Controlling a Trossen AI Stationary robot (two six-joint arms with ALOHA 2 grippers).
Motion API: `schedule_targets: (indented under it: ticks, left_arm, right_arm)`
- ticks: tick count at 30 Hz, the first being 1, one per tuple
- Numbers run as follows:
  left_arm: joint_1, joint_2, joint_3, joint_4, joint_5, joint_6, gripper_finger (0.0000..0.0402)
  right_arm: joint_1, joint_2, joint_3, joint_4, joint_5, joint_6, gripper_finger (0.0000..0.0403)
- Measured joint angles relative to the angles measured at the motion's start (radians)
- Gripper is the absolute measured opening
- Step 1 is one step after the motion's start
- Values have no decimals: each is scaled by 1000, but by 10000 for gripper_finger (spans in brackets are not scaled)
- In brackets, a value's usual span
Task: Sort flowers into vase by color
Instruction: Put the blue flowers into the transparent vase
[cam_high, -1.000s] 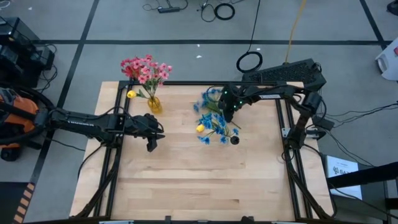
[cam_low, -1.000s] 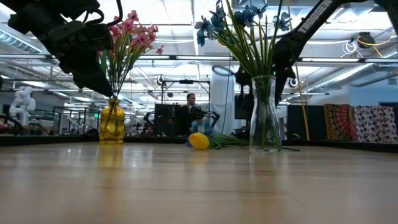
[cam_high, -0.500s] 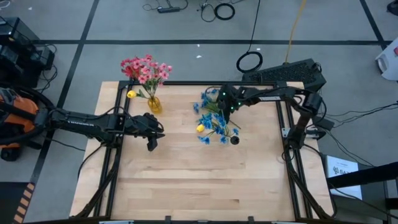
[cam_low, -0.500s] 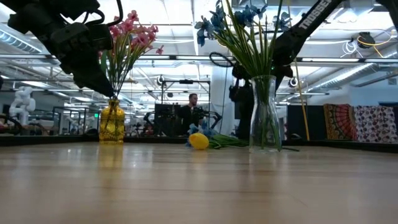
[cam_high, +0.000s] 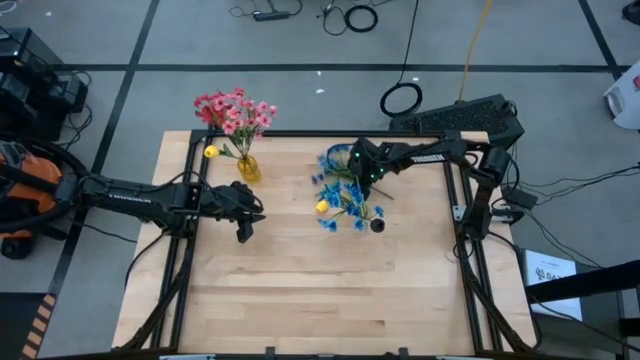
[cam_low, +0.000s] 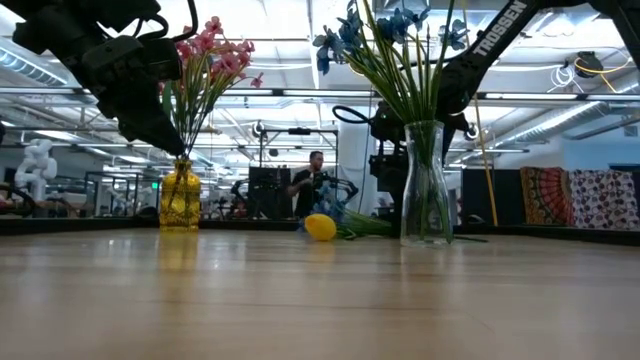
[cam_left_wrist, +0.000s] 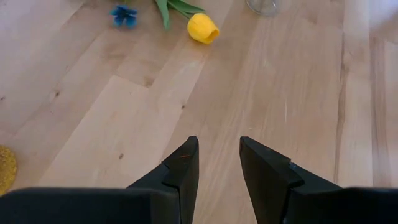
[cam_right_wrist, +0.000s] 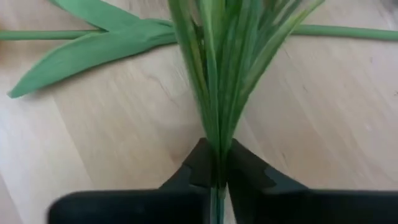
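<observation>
A yellow vase (cam_high: 248, 167) at the far left holds pink flowers (cam_high: 232, 110). A clear vase (cam_low: 425, 190) near the table's middle holds blue flowers (cam_low: 385, 25). A yellow tulip (cam_high: 321, 206) lies on its side beside it. Just beyond the clear vase, my right gripper (cam_right_wrist: 217, 168) is shut on a bunch of green stems; blue blooms (cam_high: 335, 160) show beside it. My left gripper (cam_left_wrist: 214, 165) hangs open over bare wood to the left of the clear vase. My right gripper pinches a bunch of thin green stems (cam_right_wrist: 214, 134) between its two fingers. The stems run on past the fingertips and fan out over the table. Which end of the sprig this is does not show in the wrist view.
A black frame (cam_high: 455, 215) runs along the table's sides. A yellow bud (cam_high: 210, 152) shows by the yellow vase. A loose blue bloom (cam_left_wrist: 124, 14) lies near the tulip's leaves (cam_right_wrist: 93, 50). Bare wood (cam_high: 320, 300) fills the near half.
My right gripper has come down a little and closed on the stems, behind the clear vase. The vases and the tulip have stayed in place.
</observation>
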Motion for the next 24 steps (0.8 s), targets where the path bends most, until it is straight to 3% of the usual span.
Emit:
schedule_targets:
  ticks: [6, 11, 17, 24]
  left_arm:
    - [0, 0, 0, 0, 0, 0, 122]
    - [0, 0, 0, 0, 0, 0, 122]
    - [0, 0, 0, 0, 0, 0, 122]
    - [0, 0, 0, 1, -22, -24, 122]
  right_arm:
    - [-36, -42, -3, -121, -42, -4, 13]
    - [-63, -164, -5, -188, -76, 6, 5]
    - [-79, -374, -5, -251, -77, 23, 5]
    - [-84, -721, -5, -351, -78, 132, 5]
